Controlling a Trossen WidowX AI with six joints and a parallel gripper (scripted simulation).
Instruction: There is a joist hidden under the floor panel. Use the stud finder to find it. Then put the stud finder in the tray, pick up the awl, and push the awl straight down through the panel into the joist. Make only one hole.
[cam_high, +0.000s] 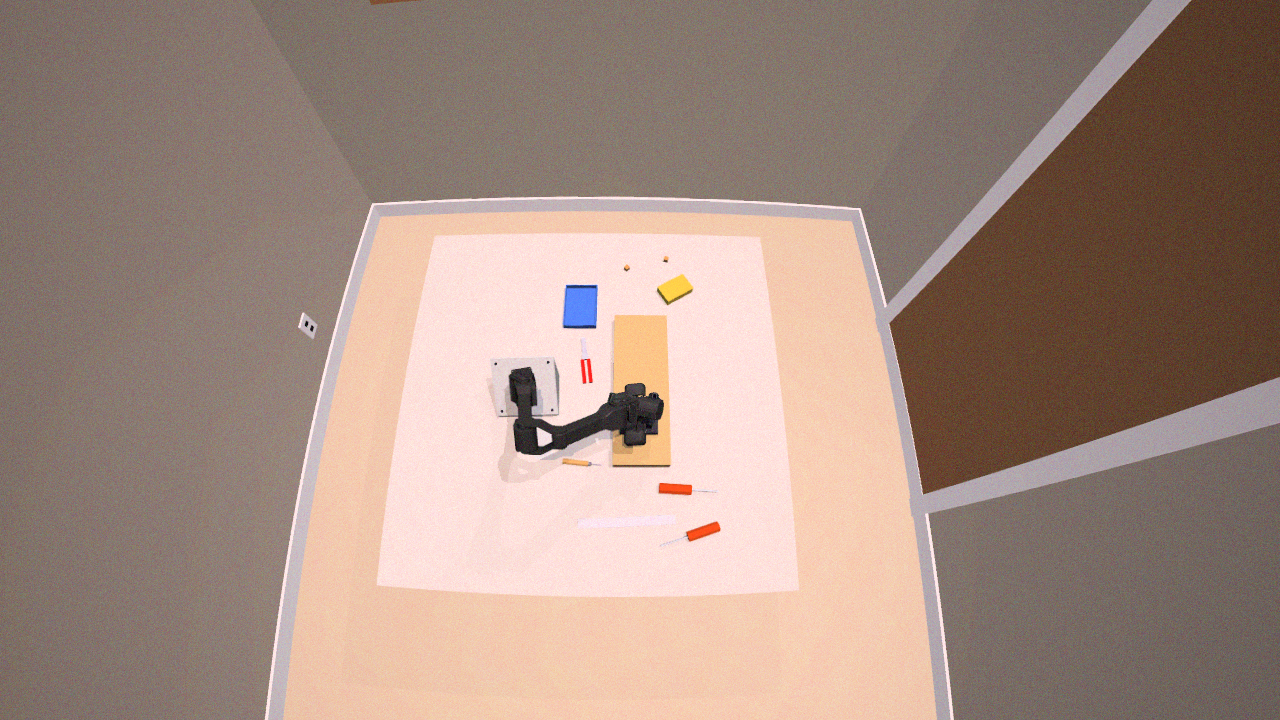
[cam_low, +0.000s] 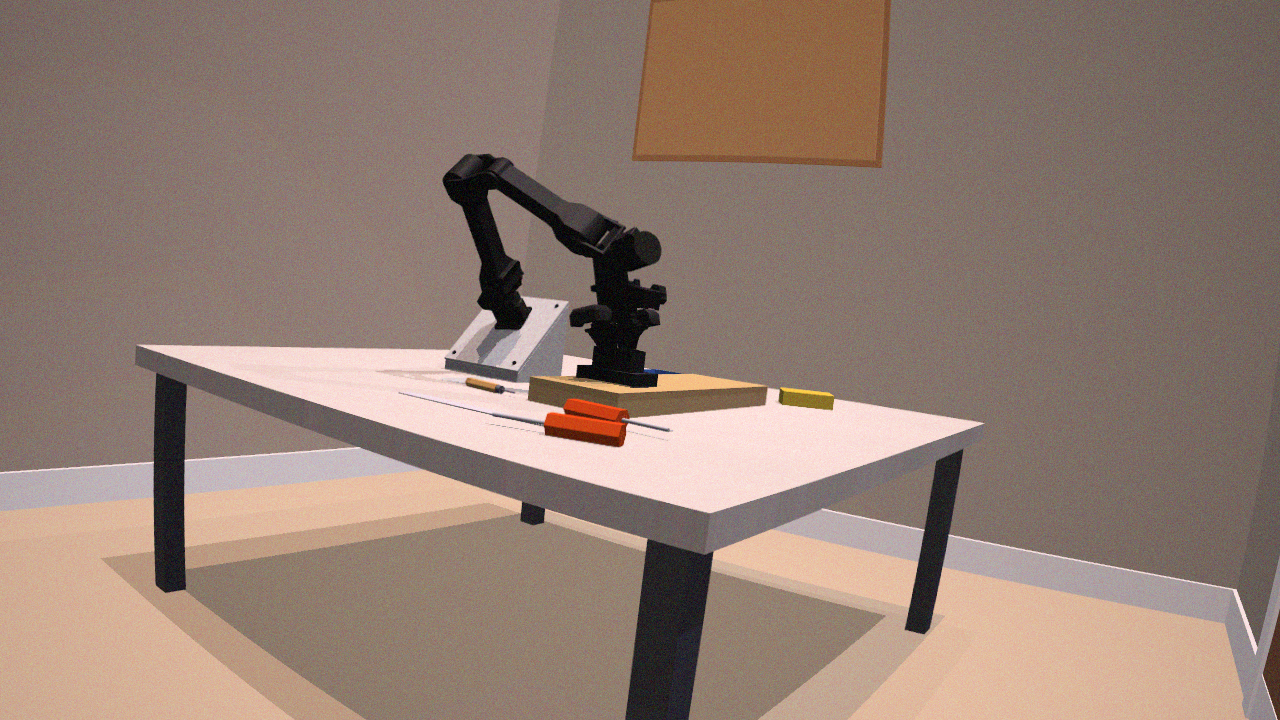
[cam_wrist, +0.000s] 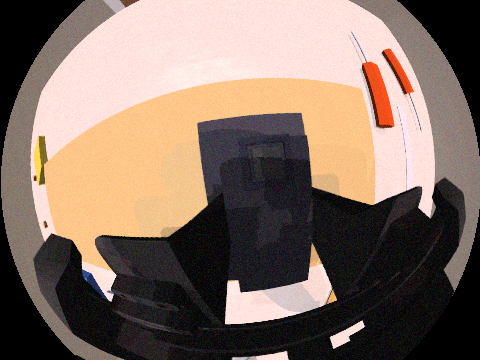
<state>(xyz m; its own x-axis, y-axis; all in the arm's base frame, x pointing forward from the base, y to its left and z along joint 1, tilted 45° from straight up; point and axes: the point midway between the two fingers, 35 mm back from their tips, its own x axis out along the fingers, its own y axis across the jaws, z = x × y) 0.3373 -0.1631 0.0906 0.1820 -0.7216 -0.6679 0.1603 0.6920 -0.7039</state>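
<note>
My gripper (cam_high: 637, 417) (cam_low: 617, 347) (cam_wrist: 262, 194) points down and is shut on the dark stud finder (cam_low: 592, 374) (cam_wrist: 257, 260). The stud finder is level, on or just above the near part of the tan floor panel (cam_high: 640, 349) (cam_low: 707, 383) (cam_wrist: 110, 150); contact is hard to tell. Its small square window (cam_wrist: 267, 155) looks dull grey-green, with no readable mark. The awl (cam_high: 576, 462) (cam_low: 484, 385) lies on the table beside the panel's near end, wooden handle toward the arm side. The blue tray (cam_high: 580, 307) is empty. The joist is hidden.
Two orange-handled screwdrivers (cam_high: 674, 488) (cam_high: 703, 531) and a pale strip (cam_high: 626, 521) lie beyond the panel's near end. A red-handled tool (cam_high: 583, 370) lies between tray and arm base (cam_high: 546, 394). A yellow block (cam_high: 674, 289) (cam_low: 805, 399) and two tiny cubes (cam_high: 626, 267) (cam_high: 665, 258) lie past the far end.
</note>
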